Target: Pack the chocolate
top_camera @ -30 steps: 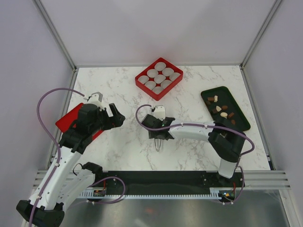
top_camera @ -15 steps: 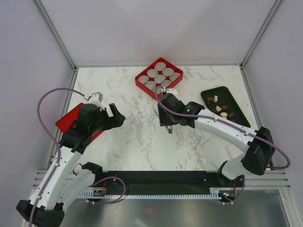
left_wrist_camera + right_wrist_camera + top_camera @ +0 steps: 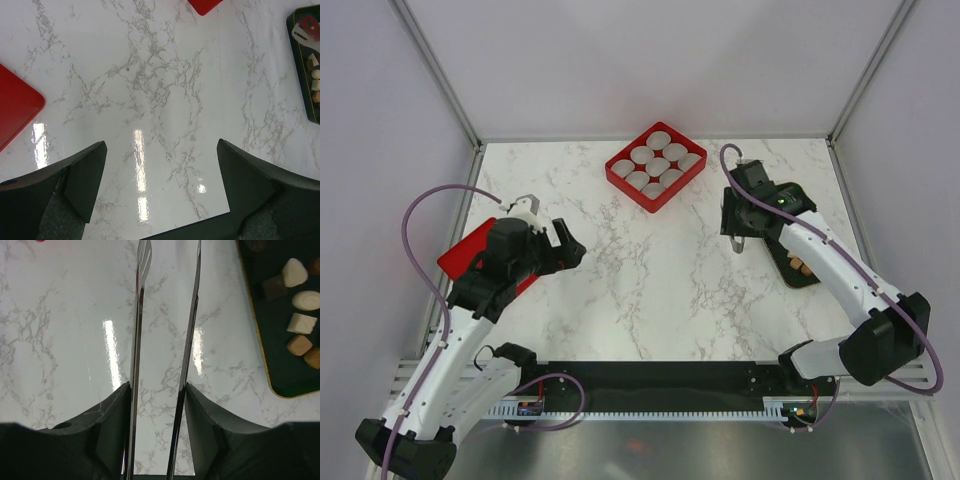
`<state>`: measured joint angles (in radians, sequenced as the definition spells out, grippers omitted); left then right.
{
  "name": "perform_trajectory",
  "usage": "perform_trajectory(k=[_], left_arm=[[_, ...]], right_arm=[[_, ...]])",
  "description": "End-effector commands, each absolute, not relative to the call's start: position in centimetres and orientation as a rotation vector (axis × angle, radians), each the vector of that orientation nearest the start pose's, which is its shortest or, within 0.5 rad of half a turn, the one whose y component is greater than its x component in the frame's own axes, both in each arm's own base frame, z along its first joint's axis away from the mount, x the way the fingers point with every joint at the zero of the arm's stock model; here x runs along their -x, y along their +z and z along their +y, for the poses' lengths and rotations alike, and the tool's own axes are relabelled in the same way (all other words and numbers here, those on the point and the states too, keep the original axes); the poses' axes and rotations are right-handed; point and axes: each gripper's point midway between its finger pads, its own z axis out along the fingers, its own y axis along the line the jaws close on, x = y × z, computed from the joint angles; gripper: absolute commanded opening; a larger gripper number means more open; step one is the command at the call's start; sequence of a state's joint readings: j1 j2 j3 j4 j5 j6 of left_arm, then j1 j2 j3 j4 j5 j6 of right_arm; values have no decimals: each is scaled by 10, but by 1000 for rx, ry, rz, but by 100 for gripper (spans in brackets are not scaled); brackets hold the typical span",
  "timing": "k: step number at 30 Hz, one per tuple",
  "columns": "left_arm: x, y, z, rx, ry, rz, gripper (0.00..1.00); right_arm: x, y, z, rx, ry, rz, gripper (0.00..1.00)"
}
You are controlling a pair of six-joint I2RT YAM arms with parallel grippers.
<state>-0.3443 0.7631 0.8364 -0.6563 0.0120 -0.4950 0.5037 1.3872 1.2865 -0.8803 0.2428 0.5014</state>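
While my right fingers (image 3: 107,425) clamp the long metal tweezers (image 3: 137,340), the left fingers (image 3: 85,170) gape empty. The tiny brown and tan chocolate chunks (image 3: 300,345), upper right, seem light, slick: I'd pinch mid-sides.

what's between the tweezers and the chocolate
In the right wrist view, only bare marble table and the dark tray's rim separate the tweezers from the chocolate.
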Motion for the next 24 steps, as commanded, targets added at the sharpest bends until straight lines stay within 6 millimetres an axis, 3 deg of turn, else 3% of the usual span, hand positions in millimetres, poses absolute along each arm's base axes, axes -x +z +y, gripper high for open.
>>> perform_trajectory(k=[1, 6, 9, 20, 24], left_arm=[[-236, 208, -111, 92, -505, 2184, 100], [-235, 207, -113, 84, -517, 2188, 100], [-235, 207, -115, 76, -527, 2189, 100], [-236, 205, -117, 72, -530, 2198, 100], [-237, 203, -117, 75, -526, 2204, 100]], right_arm=[[-309, 206, 98, -147, 11, 2458, 52], [-324, 198, 38, -338, -83, 2452, 50], [-335, 193, 19, -406, -74, 2443, 49], [-366, 164, -4, -481, 6, 2438, 48], [-368, 155, -17, -532, 17, 2439, 47]])
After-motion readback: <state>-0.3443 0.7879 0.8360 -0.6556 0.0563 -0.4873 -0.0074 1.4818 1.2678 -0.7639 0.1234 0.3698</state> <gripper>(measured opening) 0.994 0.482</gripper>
